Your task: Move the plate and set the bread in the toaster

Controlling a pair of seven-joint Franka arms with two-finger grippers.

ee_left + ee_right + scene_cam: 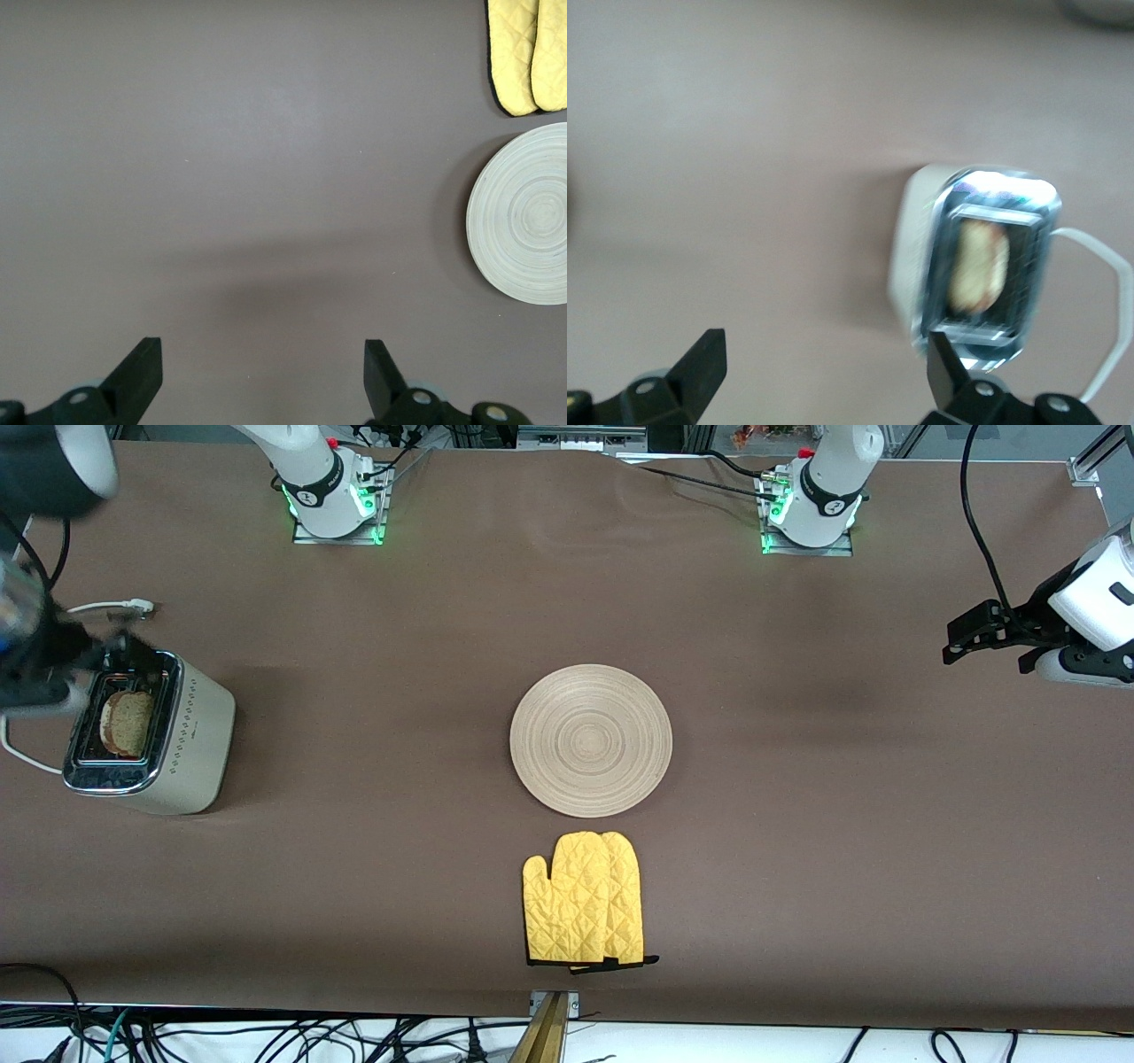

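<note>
The cream-white toaster stands at the right arm's end of the table. The bread stands upright in one of its slots, its top edge showing above the chrome top. My right gripper is moving high above the toaster and is open with nothing held; the right wrist view shows the toaster and bread beneath the right gripper. The round wooden plate lies bare at the table's middle. My left gripper waits open above the left arm's end of the table, apart from the plate.
A yellow quilted oven mitt lies flat, nearer to the front camera than the plate, and also shows in the left wrist view. The toaster's white cord loops on the cloth beside it. Brown cloth covers the table.
</note>
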